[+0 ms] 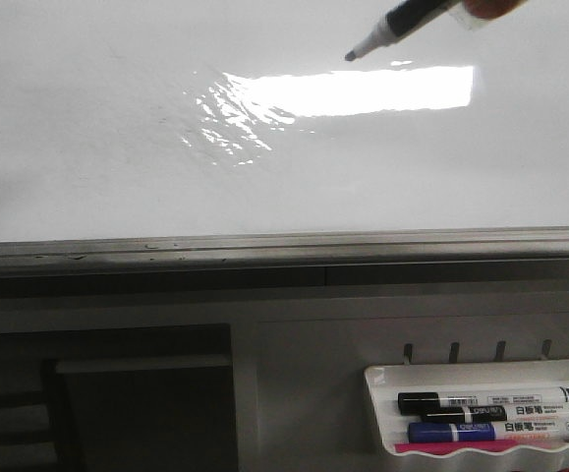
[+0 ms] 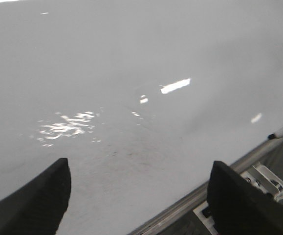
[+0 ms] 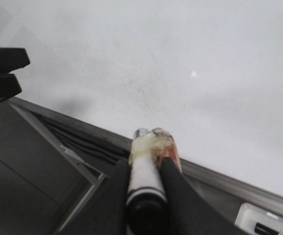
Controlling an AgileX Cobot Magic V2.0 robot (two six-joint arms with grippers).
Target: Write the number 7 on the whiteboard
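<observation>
The whiteboard point(image 1: 117, 128) is glossy white with a bright glare patch, and no number 7 shows on it. My right gripper point(image 3: 145, 164) is shut on a marker point(image 3: 142, 178) whose taped barrel sticks out between the fingers. In the front view the marker point(image 1: 392, 28) comes in from the top right with its dark tip pointing down-left at the board above the glare. I cannot tell whether the tip touches. My left gripper point(image 2: 140, 169) is open and empty over the board's lower part point(image 2: 131, 73), near its rail. The marker's tip point(image 2: 282, 132) also shows in the left wrist view.
The board's grey metal rail point(image 1: 284, 246) runs across below it. A small white tray point(image 1: 481, 372) at the lower right holds three capped markers point(image 1: 490, 416) and something pink. A dark recess point(image 1: 137, 403) lies at the lower left. The left arm's dark fingers point(image 3: 2, 73) show in the right wrist view.
</observation>
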